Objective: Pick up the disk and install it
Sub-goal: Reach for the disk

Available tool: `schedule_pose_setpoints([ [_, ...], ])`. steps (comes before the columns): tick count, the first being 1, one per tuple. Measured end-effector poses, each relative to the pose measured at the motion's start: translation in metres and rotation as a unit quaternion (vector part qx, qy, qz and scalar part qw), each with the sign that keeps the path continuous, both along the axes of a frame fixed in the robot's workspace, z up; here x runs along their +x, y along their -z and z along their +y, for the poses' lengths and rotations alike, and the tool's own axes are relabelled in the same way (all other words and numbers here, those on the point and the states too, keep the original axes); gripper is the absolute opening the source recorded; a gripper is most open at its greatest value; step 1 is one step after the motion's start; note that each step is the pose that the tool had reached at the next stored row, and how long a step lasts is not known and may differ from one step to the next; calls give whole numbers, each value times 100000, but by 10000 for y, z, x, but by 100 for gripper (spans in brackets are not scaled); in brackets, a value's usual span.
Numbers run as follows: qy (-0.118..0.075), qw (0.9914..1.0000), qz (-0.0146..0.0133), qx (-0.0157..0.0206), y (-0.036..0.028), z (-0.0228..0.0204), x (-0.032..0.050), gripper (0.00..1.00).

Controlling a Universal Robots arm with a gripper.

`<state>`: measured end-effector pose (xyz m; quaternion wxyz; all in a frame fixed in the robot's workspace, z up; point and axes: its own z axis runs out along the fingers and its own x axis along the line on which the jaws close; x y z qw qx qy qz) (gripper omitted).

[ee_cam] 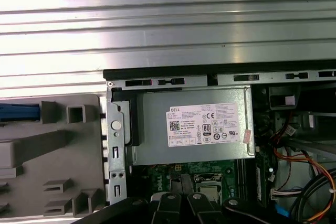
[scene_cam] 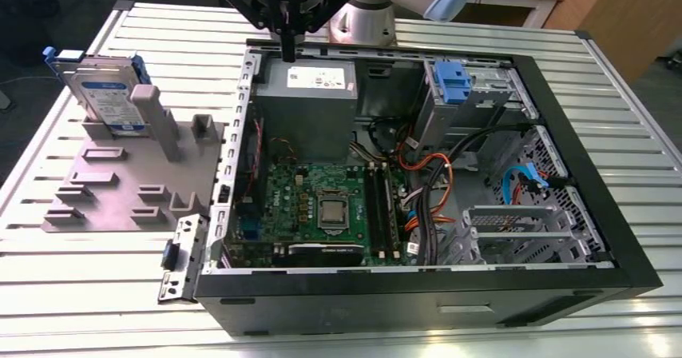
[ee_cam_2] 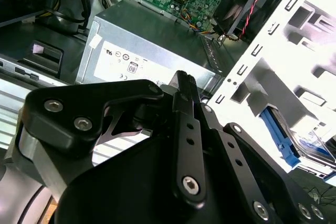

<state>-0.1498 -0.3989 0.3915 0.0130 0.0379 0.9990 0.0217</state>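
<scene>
Near edge: open computer case [scene_cam: 426,290] lying on its side on the slatted table [scene_cam: 96,294]. Motherboard [scene_cam: 319,202] sits in the near half, with cable bundles toward the exterior view's right.

Outside the case, on the exterior view's left, is the grey fixture [scene_cam: 117,190]. The disk [scene_cam: 107,94] stands upright on edge in a slot at its far end, label facing the camera, blue carrier frame round it. Not picked up, nothing touching it.

Further back inside the case: grey power supply [scene_cam: 309,102] against the far wall, white label up, also clear in the first wrist view [ee_cam: 191,127]. Blue latch [scene_cam: 453,82] sits on the drive cage to the exterior view's right of it.

Gripper [scene_cam: 287,53] hangs over the case's far wall, just above the power supply's far edge. Fingers [ee_cam_2: 184,85] pressed together, holding nothing. The disk is well off to the exterior view's left of the fingers, with the case wall between them.

Arm [scene_cam: 373,6] rises behind the case.
</scene>
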Motion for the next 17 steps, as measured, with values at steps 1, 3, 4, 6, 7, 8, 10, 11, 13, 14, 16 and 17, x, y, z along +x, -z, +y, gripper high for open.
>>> schedule_pose_setpoints([
  [1, 0, 100000, -2, 1, 9, 0, -32, 11],
  [3, 3, 100000, -4, 3, 10, 0, -35, 11],
  [4, 4, 100000, -5, 5, 10, 0, -37, 11],
  [6, 2, 100000, -5, 4, 10, 0, -40, 11],
  [7, 2, 100000, -3, 2, 10, 0, -42, 11],
  [8, 2, 100000, -2, 0, 10, 0, -44, 11],
  [10, 2, 100000, -3, -1, 10, 0, -48, 11],
  [11, 3, 100000, -4, 4, 10, 0, -50, 11],
  [13, 0, 100000, -2, 0, 11, 0, -59, 11],
  [14, 0, 100000, 0, 1, 13, 0, -63, 11],
  [16, 0, 100000, -2, 2, 13, 0, -64, 11],
  [17, 0, 100000, -1, 0, 13, 0, -64, 11],
])
